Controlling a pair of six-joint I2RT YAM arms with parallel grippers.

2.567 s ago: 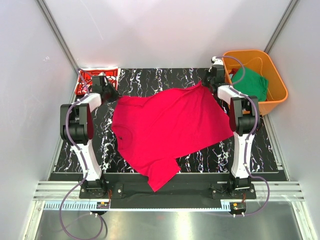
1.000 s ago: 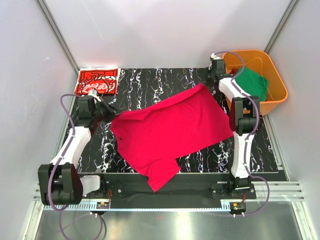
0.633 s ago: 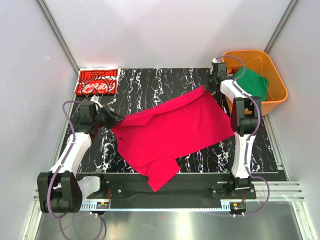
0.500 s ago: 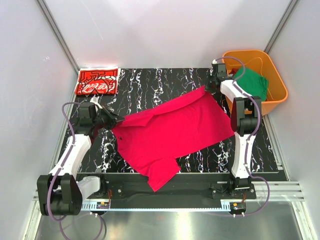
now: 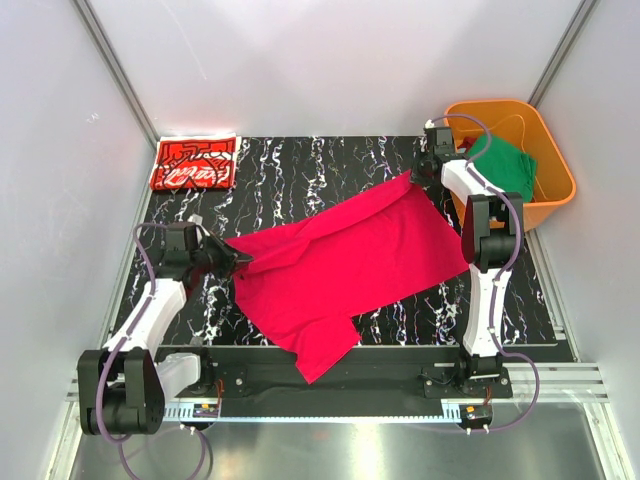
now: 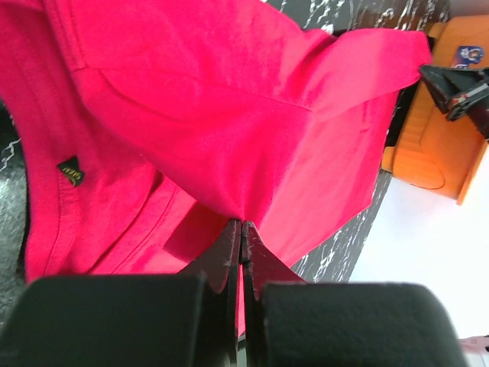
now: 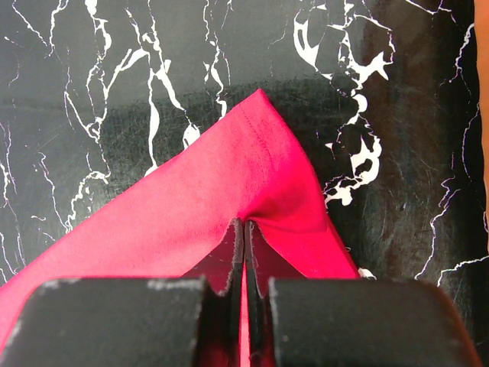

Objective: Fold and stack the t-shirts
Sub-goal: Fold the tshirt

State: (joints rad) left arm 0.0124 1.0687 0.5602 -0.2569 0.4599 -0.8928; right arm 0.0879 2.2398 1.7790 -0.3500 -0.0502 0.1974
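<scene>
A plain crimson-red t-shirt point(image 5: 340, 265) lies spread across the black marbled table point(image 5: 300, 170). My left gripper point(image 5: 236, 261) is shut on its left edge point(image 6: 243, 222), the cloth folded over toward the near side. My right gripper point(image 5: 425, 172) is shut on the shirt's far right corner point(image 7: 246, 222) near the tub. A folded red t-shirt with black line print point(image 5: 195, 162) and white lettering rests at the far left corner. A green t-shirt point(image 5: 505, 165) sits inside the orange tub point(image 5: 555, 190).
The orange tub stands off the table's far right corner, close to my right arm. The shirt's lower sleeve point(image 5: 322, 355) hangs over the table's near edge. Grey walls close in both sides.
My left gripper has carried the shirt's left edge nearer, folding the cloth over. The right gripper has barely moved at the far corner.
</scene>
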